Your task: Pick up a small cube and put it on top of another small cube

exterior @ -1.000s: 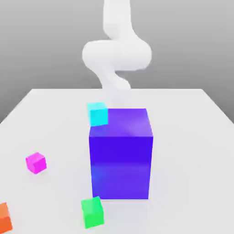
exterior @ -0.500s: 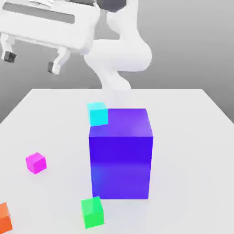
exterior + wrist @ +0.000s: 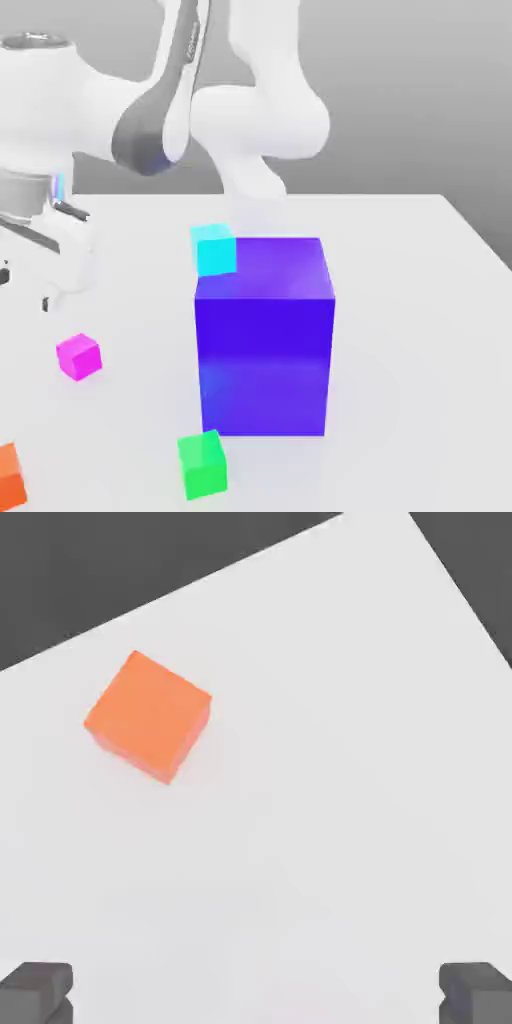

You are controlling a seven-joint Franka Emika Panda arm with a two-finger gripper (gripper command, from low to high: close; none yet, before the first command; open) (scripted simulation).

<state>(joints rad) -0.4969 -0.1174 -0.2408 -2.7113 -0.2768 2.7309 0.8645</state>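
The small magenta cube (image 3: 78, 357) lies on the white table at the exterior view's left. The small green cube (image 3: 203, 464) sits near the front edge, just in front of the big blue-purple block. My gripper (image 3: 22, 288) hangs at the far left, above and slightly behind the magenta cube, apart from it. In the hand view the gripper (image 3: 256, 997) is open: its two dark fingertips (image 3: 35, 992) stand wide apart over bare table, with nothing between them.
A large blue-purple block (image 3: 265, 335) stands mid-table with a cyan cube (image 3: 214, 249) on top of it, at the left edge. An orange cube (image 3: 10, 475) sits at the front left corner, also seen from the hand (image 3: 148, 716). The table edge (image 3: 250, 557) lies beyond it.
The arm has swung in and the hand has dropped from high at the upper left to low over the table's left side. No cube has moved.
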